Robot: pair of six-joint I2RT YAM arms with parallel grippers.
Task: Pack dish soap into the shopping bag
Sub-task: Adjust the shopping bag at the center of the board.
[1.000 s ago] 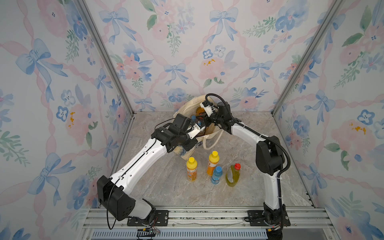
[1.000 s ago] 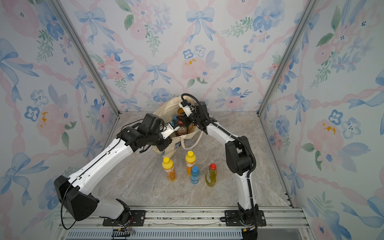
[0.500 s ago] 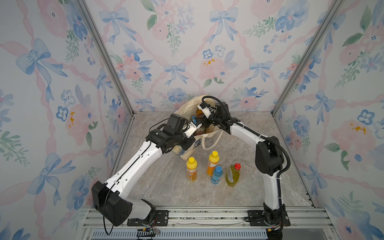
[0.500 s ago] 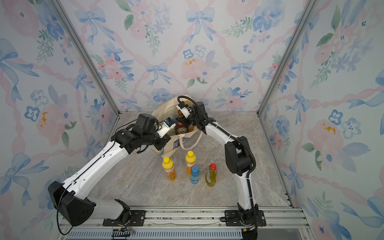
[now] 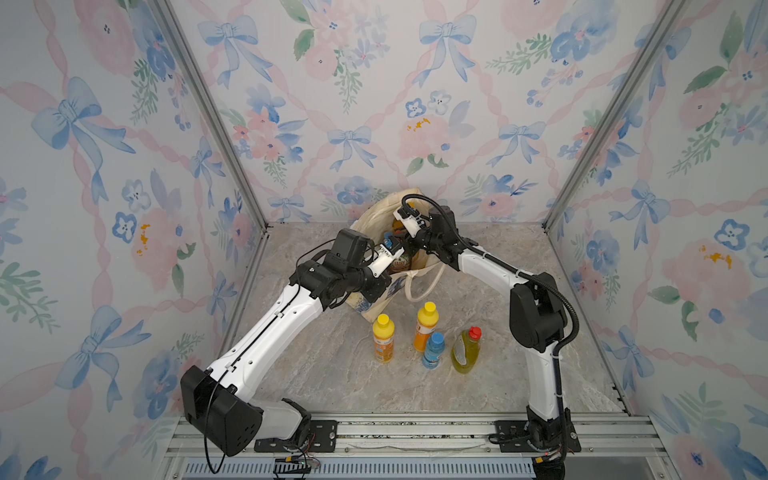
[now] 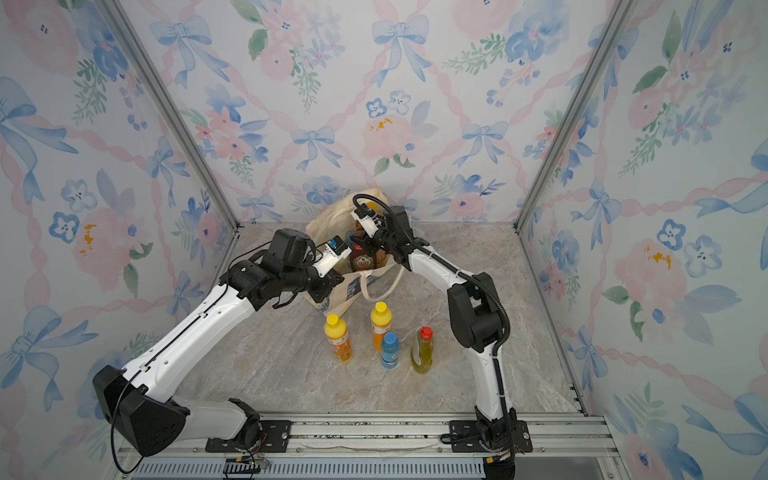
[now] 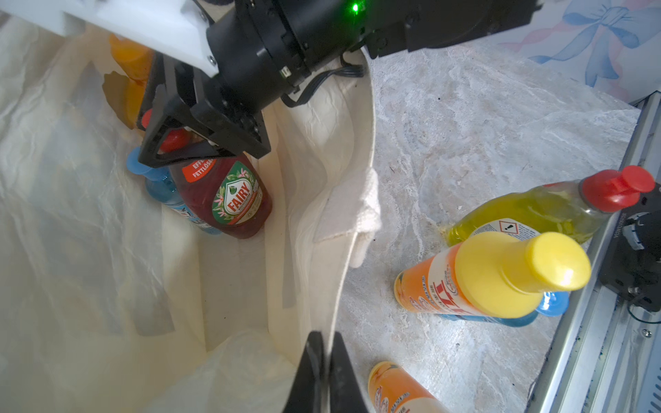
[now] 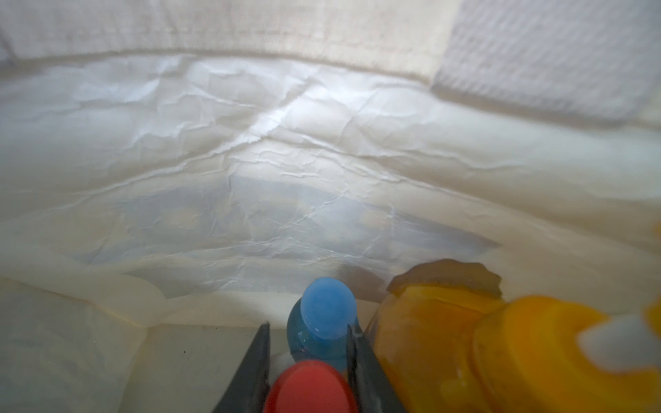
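Four bottles standing mid-worktop (image 5: 332, 374), between front edge and bag: orange yellow-capped bottle (image 5: 382, 338), second orange bottle (image 5: 424, 326), small blue bottle (image 5: 433, 351), yellow-green bottle (image 5: 466, 351). Shopping bag (image 5: 371, 220) sitting open toward back edge. Left gripper (image 7: 325, 336) pinching bag's near rim. Right gripper (image 8: 308, 332) hanging inside bag, clamping red cap of dark-red bottle (image 7: 229, 200). Second blue bottle (image 8: 327, 307) and orange pump bottle (image 8: 447, 339) standing beside it in bag.
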